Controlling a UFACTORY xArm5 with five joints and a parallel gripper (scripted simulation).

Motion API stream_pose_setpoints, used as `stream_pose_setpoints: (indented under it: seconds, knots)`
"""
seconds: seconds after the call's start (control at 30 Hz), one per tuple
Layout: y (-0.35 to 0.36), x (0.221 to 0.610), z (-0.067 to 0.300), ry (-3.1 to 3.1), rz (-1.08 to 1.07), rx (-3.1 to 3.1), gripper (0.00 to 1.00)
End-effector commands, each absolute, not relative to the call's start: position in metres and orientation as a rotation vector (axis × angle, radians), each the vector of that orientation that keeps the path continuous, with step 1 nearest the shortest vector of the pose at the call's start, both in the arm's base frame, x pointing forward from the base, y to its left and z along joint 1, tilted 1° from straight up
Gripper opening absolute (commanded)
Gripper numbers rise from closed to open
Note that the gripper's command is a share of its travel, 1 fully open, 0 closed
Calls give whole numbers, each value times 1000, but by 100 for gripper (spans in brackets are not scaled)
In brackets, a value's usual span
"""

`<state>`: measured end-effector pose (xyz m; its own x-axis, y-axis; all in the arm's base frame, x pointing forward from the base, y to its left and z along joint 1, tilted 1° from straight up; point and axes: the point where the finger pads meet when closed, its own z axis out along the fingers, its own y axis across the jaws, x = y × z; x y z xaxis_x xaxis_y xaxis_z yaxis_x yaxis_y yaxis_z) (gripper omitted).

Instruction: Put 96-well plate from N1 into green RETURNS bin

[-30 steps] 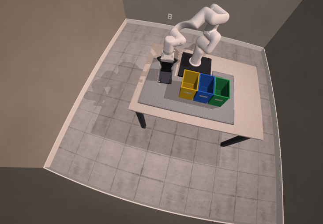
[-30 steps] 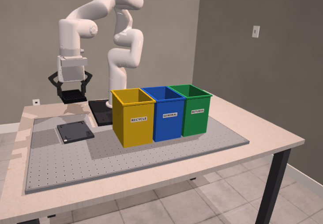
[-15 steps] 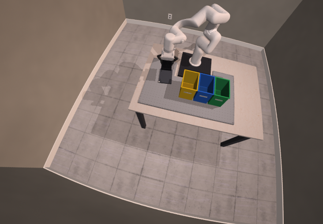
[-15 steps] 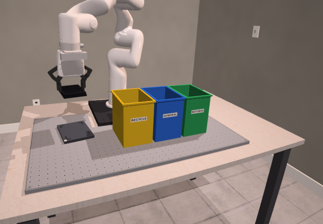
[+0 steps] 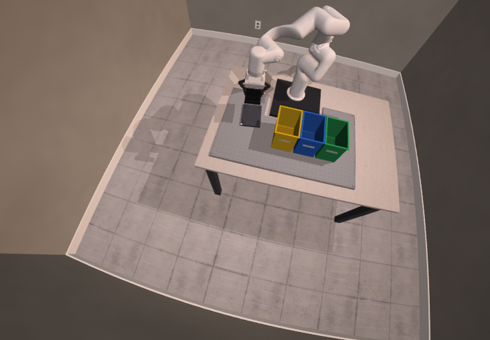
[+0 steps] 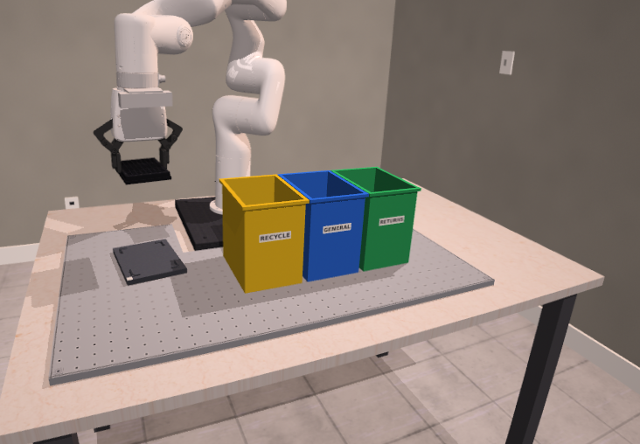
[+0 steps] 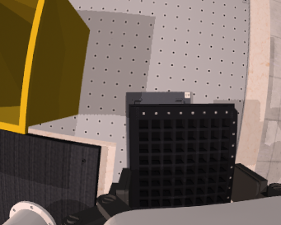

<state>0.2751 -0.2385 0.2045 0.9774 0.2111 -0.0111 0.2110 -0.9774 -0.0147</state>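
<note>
The jaws gripped the plate [image 6: 143, 170] high above the nest [image 6: 149, 261] near the counter's left edge; carrying it level, clear of every rim, to the green bin [image 6: 387, 231] seemed wisest.

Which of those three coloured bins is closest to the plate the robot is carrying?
The yellow bin, labelled RECYCLE: it stands at the row's end nearest the plate; blue and green lie beyond.

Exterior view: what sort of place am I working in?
Likely a lab bench cell: a perforated breadboard on a table, labelled bins such as RETURNS, and a 96-well plate in the pincer.
</note>
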Motion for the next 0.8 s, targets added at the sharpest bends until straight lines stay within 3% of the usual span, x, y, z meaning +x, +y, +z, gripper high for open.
stream_pose_setpoints:
  seconds: [0.0,0.77]
  knots:
    - [-239,276,213,-332,16,-3113,0]
    - [-240,276,236,-332,16,-3113,0]
